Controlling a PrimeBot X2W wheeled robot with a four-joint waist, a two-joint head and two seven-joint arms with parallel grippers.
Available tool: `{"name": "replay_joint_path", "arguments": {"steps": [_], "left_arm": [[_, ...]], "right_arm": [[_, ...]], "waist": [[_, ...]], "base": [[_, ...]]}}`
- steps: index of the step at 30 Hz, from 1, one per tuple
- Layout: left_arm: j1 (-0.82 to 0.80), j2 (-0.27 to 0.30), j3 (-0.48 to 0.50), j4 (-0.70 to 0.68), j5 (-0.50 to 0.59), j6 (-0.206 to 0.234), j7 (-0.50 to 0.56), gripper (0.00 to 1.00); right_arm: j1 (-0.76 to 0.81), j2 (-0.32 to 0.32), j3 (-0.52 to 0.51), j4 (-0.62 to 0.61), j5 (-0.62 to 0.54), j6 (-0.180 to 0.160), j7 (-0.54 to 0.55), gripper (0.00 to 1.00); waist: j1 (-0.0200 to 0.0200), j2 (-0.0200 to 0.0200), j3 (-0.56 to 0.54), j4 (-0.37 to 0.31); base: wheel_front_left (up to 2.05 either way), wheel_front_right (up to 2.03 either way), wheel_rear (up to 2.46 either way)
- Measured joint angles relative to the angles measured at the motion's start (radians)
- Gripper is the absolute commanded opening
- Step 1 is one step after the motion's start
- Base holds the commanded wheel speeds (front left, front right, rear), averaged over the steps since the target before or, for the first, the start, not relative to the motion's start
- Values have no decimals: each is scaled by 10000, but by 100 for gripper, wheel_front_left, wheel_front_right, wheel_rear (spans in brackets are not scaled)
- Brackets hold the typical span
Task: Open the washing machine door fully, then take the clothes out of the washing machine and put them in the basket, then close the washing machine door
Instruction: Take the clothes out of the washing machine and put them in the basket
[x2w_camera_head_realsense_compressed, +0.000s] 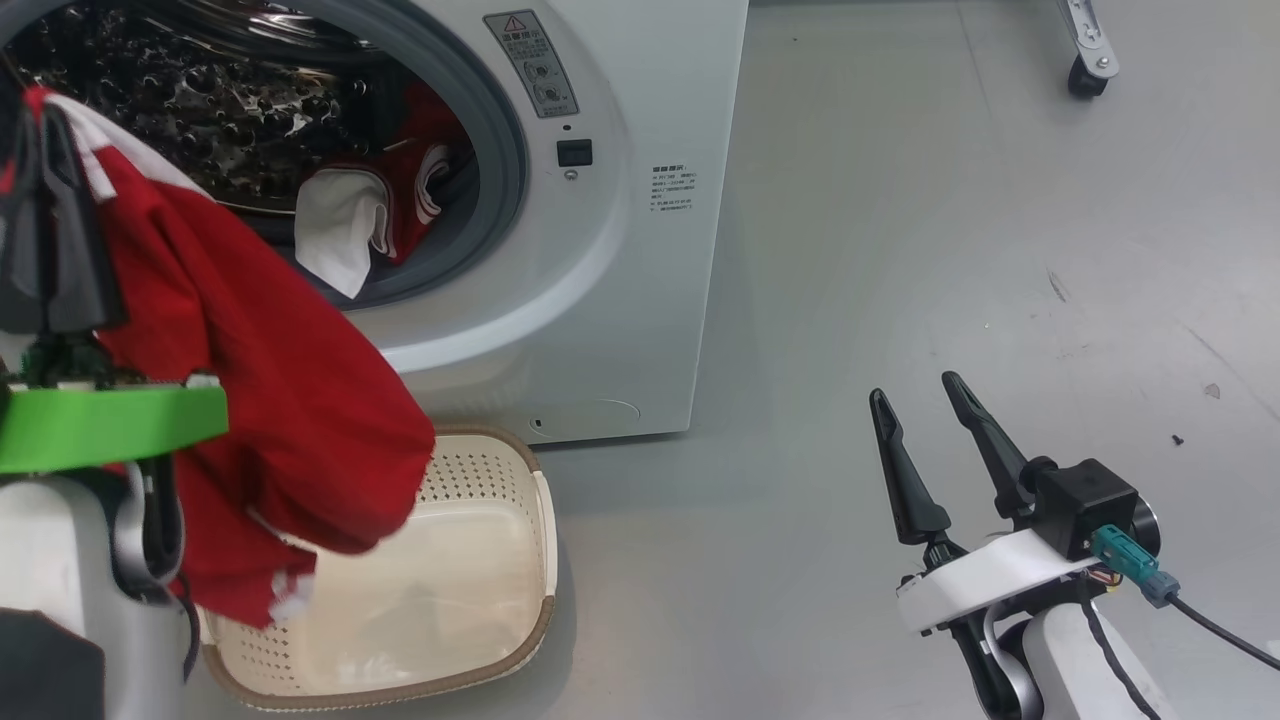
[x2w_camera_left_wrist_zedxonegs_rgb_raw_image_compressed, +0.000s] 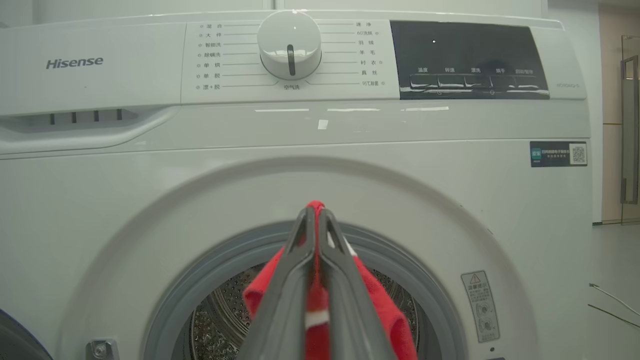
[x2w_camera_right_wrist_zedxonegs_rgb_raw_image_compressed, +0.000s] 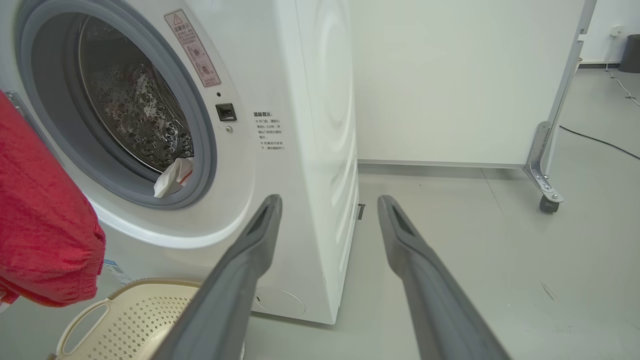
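Open grey floor (x2w_camera_head_realsense_compressed: 950, 200) lies right of the washing machine (x2w_camera_head_realsense_compressed: 640, 300); there the right gripper (x2w_camera_head_realsense_compressed: 912, 388) hovers, fingers spread and holding nothing. Two garments: a red jersey (x2w_camera_head_realsense_compressed: 280, 400), pinched in the clenched left gripper (x2w_camera_left_wrist_zedxonegs_rgb_raw_image_compressed: 315, 215), hangs over the single basket (x2w_camera_head_realsense_compressed: 545, 520); a second garment (x2w_camera_head_realsense_compressed: 400, 200) lies in the drum at the gasket edge.

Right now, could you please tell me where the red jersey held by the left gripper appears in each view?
Head view: red jersey at left, covering part of the basket.
Left wrist view: red jersey bottom centre, pinched in the left gripper.
Right wrist view: red jersey at the left edge.
Shared landmark: warning sticker beside the drum opening.
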Motion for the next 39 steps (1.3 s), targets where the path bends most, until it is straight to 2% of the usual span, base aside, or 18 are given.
{"name": "replay_joint_path", "arguments": {"steps": [9,16,29,39], "left_arm": [[1496,-59,-491,794,6,-8,4,0],[2037,-79,-849,1461,-6,-10,12,0],[2047,-35,-1193,2706,-10,-12,196,0],[1605,372,-1277,3689,98,-40,539,0]], "right_arm": [[32,17,88,-4,-58,59,0,100],[31,21,84,-63,-63,59,0,100],[-161,38,213,-142,-217,105,0,100],[-495,67,374,-215,-324,138,0,100]], "waist": [[0,0,75,-54],[0,0,399,-142],[0,0,1202,-415],[0,0,2027,-847]], "base": [[0,0,0],[0,0,0],[0,0,0],[0,0,0]]}}
